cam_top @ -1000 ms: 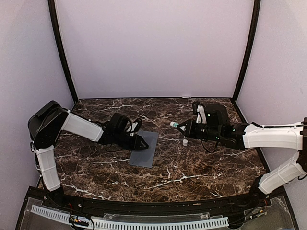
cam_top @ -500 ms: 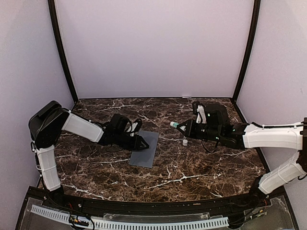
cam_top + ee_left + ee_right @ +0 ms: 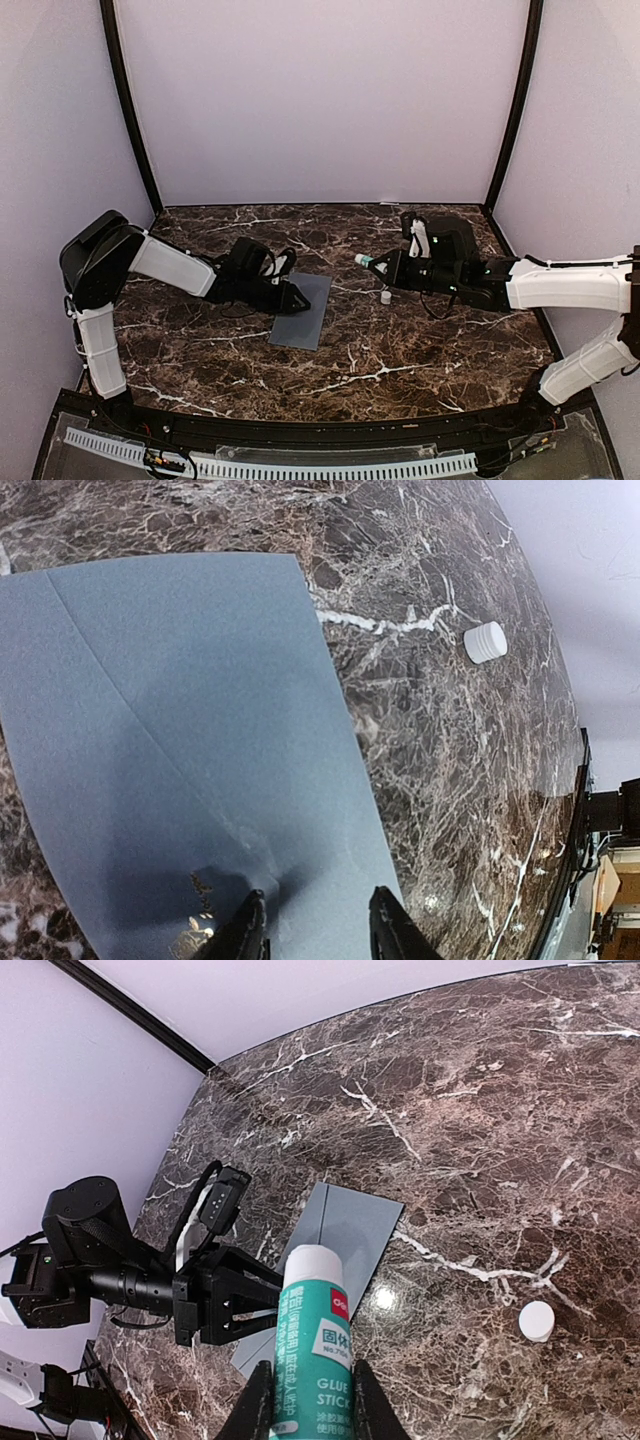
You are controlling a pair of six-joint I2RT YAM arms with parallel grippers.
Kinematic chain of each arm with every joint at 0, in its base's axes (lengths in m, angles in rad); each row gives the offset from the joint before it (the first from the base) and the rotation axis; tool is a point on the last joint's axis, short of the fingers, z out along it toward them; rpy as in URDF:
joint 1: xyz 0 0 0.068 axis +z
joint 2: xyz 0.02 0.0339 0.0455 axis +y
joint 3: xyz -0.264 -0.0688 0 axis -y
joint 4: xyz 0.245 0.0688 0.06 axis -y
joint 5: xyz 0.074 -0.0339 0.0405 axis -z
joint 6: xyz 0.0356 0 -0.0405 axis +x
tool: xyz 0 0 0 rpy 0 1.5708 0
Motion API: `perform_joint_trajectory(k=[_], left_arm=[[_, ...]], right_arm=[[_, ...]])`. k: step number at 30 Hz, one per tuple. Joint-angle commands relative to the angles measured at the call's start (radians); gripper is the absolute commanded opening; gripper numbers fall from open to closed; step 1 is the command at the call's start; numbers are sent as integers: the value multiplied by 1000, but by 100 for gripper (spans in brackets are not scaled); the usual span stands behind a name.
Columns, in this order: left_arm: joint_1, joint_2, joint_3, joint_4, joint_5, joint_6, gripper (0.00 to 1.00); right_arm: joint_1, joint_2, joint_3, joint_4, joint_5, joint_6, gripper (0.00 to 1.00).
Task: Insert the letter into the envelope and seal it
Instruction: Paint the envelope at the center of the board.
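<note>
Nothing has moved: left gripper [image 3: 315, 935], apart, seemingly presses the envelope [image 3: 200, 710]; right gripper [image 3: 305, 1400] clamps glue stick [image 3: 312, 1330].

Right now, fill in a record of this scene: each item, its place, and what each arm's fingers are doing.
envelope: grey, flat on marble table
letter: not in view
left fingers: apart, on the envelope's face
right fingers: shut on uncapped glue stick, off the table
cap: white, loose on table, apart from envelope
</note>
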Motion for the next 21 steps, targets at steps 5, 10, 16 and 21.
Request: perform_joint_trajectory(k=[5,10,16,21], left_arm=[[6,-71,17,-69,25,-3,36],[6,-129,33,-77,9,18,37],[6,-138,38,-75,10,26,37],[6,-105,31,-62,20,20,36]], right_arm=[[-5,-34,-3,4,19,8,2],[-6,-29,0,4,19,8,2],[-6,-21,4,9,15,7,2],[-5,-22,4,6,15,9,2]])
